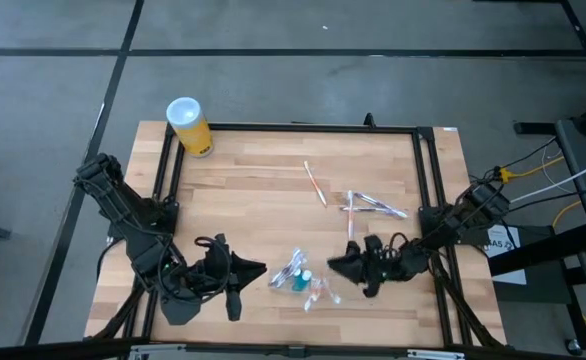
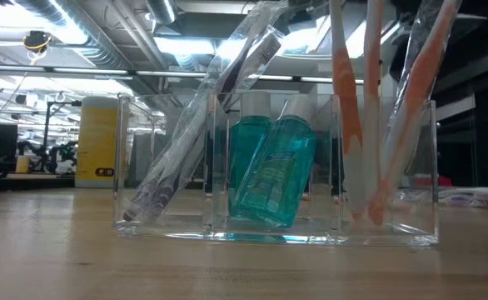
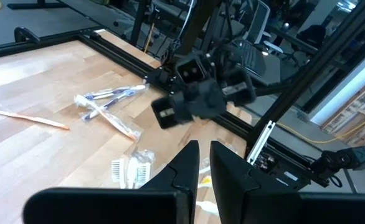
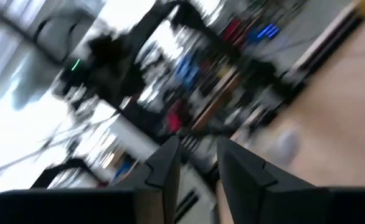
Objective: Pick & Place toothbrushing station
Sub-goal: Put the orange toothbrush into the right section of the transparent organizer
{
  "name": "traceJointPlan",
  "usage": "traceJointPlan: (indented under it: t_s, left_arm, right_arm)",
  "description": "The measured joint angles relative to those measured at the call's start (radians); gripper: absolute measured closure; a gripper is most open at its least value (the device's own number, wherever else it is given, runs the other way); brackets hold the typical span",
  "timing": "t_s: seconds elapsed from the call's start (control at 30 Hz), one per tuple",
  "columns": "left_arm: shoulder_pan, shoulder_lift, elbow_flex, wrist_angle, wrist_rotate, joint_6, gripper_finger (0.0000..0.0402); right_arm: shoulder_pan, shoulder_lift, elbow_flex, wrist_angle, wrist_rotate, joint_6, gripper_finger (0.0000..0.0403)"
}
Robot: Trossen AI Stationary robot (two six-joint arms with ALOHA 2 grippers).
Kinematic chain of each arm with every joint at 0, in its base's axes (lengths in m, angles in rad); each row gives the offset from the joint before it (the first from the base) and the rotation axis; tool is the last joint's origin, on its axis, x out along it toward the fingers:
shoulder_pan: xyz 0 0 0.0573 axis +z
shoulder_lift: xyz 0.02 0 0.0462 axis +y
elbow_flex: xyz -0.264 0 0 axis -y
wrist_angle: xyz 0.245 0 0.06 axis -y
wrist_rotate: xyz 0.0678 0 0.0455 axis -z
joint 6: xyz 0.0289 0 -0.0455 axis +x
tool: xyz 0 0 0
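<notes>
A clear plastic holder [image 1: 298, 275] stands on the wooden table near its front edge, between my two grippers. In the low view, the holder [image 2: 394, 225] has a wrapped toothbrush [image 2: 202, 125] leaning in one end compartment, teal tubes [image 2: 273, 171] in the middle one and orange-handled toothbrushes [image 2: 356, 125] in the other end. Loose toothbrushes lie flat farther back: one orange-ended [image 1: 315, 183] and a small pile [image 1: 373, 205]. My left gripper [image 1: 251, 270] is shut and empty, left of the holder. My right gripper [image 1: 335, 266] is slightly open and empty, right of the holder.
A yellow canister with a white lid [image 1: 188, 125] stands at the far left corner. Black frame rails [image 1: 428, 200] run along the table's sides and far edge. Bare wood lies left of the loose toothbrushes. In the left wrist view the right arm [image 3: 198, 96] shows beyond the holder.
</notes>
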Motion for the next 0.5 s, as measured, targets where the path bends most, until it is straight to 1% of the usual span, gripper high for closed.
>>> traceJointPlan:
  t_s: [0.07,0.1,0.17,0.23,0.3,0.37,0.43,0.5]
  left_arm:
    - [0.001,0.0,0.0,0.0,-0.001,0.0,0.0368]
    - [0.002,0.0,0.0,0.0,-0.002,0.0,0.0368]
    - [0.007,0.0,0.0,0.001,-0.004,0.001,0.0368]
    - [0.008,0.0,0.0,0.001,-0.005,0.009,0.0368]
    - [0.014,-0.001,0.0,0.001,-0.005,0.023,0.0368]
    - [0.022,-0.004,0.0,0.002,-0.003,0.038,0.0368]
    - [0.029,-0.014,0.0,0.001,0.001,0.059,0.0368]
    - [0.042,-0.029,0.0,0.002,0.008,0.084,0.0368]
  right_arm:
    - [-0.016,-0.029,0.0,-0.03,0.083,0.001,0.0296]
    - [-0.028,-0.047,0.0,-0.051,0.106,0.0,0.0298]
    - [-0.059,-0.091,0.0,-0.101,0.11,-0.006,0.0302]
    - [-0.101,-0.144,0.005,-0.171,0.069,-0.041,0.0306]
    - [-0.156,-0.207,0.039,-0.292,-0.018,-0.084,0.0309]
    - [-0.227,-0.278,0.099,-0.503,-0.156,-0.101,0.031]
    - [-0.303,-0.339,0.198,-0.826,-0.302,-0.101,0.031]
    - [-0.377,-0.375,0.327,-1.174,-0.407,-0.101,0.031]
